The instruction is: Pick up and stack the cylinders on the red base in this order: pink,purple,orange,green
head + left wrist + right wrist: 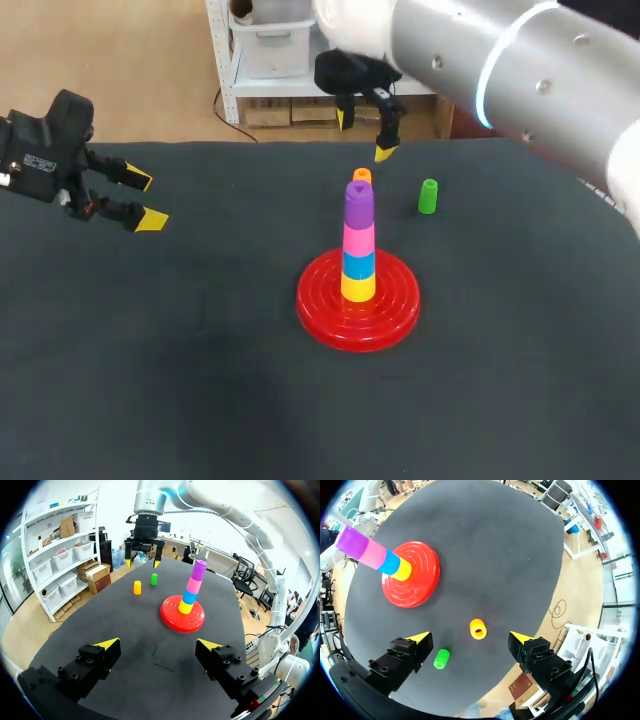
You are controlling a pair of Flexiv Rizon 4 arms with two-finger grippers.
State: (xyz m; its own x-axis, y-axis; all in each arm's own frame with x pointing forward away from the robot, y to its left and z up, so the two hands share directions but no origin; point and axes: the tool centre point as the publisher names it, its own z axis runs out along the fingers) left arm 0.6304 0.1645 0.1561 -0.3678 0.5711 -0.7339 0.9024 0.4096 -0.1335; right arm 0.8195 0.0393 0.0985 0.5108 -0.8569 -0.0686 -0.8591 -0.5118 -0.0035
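Cylinders differ by view: the orange cylinder (361, 177) is half hidden behind the tower in the head view, while the right wrist view shows it whole, a hollow plastic tube (open end up) standing under the wide-open, empty right gripper (364, 136). The green cylinder (428, 196) stands near it. The purple cylinder (359, 203) tops the pink cylinder (359, 238), then blue and yellow, on the glossy, ridged red base (330, 310). The left gripper (146, 200) hangs spread and empty, well apart, over the dark matte table (150, 350).

Dark table (150, 350), seen from above, carries three items. Near centre sits red base (320, 312), ringed with concentric ridges. Beyond it, toward far edge, orange cylinder (361, 177) stands upright, hollow end up. To its right, green cylinder (428, 196) stands upright, near but apart.
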